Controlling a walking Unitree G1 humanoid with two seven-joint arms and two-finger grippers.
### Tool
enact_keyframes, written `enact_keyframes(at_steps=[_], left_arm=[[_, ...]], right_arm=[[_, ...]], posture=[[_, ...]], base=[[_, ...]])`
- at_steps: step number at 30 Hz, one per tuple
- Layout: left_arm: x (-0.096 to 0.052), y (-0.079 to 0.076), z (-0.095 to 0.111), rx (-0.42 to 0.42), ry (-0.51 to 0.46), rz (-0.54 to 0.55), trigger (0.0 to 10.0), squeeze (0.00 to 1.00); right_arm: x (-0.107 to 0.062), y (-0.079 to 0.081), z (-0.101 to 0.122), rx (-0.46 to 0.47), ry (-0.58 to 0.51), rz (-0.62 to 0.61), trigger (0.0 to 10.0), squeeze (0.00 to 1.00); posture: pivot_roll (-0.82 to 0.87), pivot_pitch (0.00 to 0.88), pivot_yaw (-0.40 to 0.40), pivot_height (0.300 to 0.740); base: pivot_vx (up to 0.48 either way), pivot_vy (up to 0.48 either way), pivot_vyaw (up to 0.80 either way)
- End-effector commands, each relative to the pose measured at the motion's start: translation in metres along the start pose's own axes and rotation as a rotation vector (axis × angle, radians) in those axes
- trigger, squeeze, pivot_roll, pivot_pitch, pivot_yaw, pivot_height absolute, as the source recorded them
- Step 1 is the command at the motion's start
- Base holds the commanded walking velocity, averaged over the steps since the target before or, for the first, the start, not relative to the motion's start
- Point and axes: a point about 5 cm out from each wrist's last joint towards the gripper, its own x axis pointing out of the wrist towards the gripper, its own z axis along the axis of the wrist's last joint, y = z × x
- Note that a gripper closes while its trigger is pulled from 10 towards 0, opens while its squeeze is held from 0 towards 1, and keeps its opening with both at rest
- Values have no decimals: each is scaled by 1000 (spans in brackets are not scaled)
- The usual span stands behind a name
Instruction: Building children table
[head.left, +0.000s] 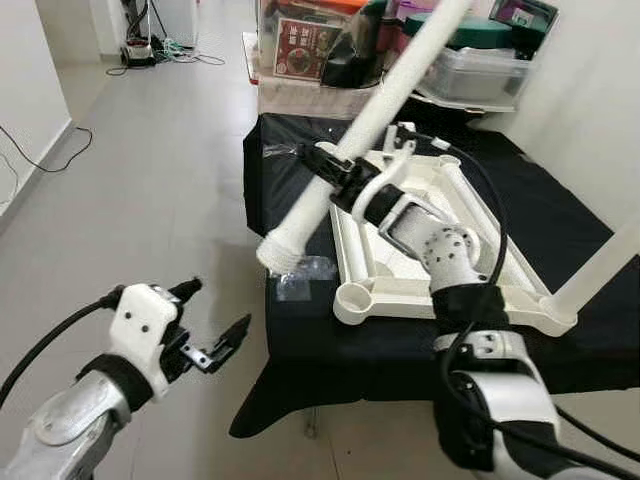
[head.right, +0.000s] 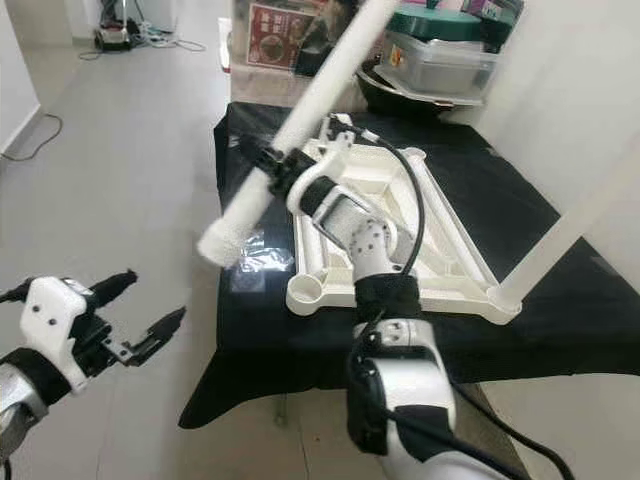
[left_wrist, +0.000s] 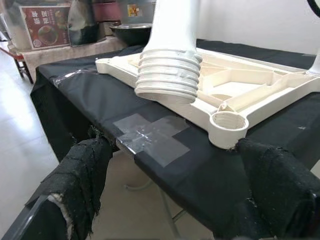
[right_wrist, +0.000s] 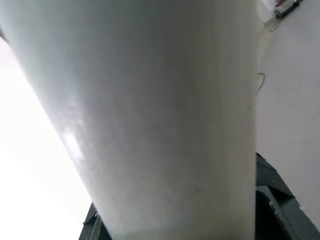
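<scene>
A long white table leg (head.left: 380, 110) is clamped in the right pincer (head.left: 335, 172), gripped on its lower part. Its long axis runs on a slant: the threaded, ribbed end (head.left: 280, 248) is pointed down and toward the robot's left, below the pincer, and the smooth shaft is carried up and away past the pincer toward the cluttered boxes (head.left: 470, 50) behind. The leg is seen as a plain, glossy white tube that widens slightly at the ribbed end. In the right wrist view the tube (right_wrist: 150, 115) is pressed close against the camera.

Beneath and beyond the right pincer, the cream tabletop (head.left: 480, 260) is laid upside down on the black-covered desk (head.left: 580, 240), with a round open socket (head.left: 355, 297) at its near corner, just beside the hanging threaded end. A second leg (head.left: 600, 272) is stood in the near right corner socket.

The left pincer (head.left: 218, 330) is held with its fingers apart, high over the floor (head.left: 150, 180), well apart from the desk edge.
</scene>
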Motion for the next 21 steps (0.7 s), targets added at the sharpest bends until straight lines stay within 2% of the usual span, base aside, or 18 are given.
enact_keyframes(at_steps=[1, 3, 4, 6, 21], left_arm=[[8, 0, -4, -6, 18, -37, 10000, 0], [16, 1, -3, -1, 10, -52, 10000, 0], [16, 1, -3, -1, 10, -52, 10000, 0], [21, 3, -1, 6, 3, -56, 10000, 0], [32, 8, -5, 4, -7, -27, 10000, 0]], right_arm=[[2, 13, -7, -9, 13, 46, 0, 0], [4, 27, -16, -14, 30, 96, 0, 0], [4, 27, -16, -14, 30, 96, 0, 0], [5, 38, -22, -12, 48, 138, 0, 0], [-4, 62, -34, -22, 80, 217, 0, 0]], posture=[[158, 0, -139, 740], [153, 0, -134, 740], [153, 0, -134, 740], [148, 0, -130, 740], [142, 0, -127, 740]], base=[[0, 0, 0], [0, 0, 0], [0, 0, 0], [0, 0, 0], [0, 0, 0]])
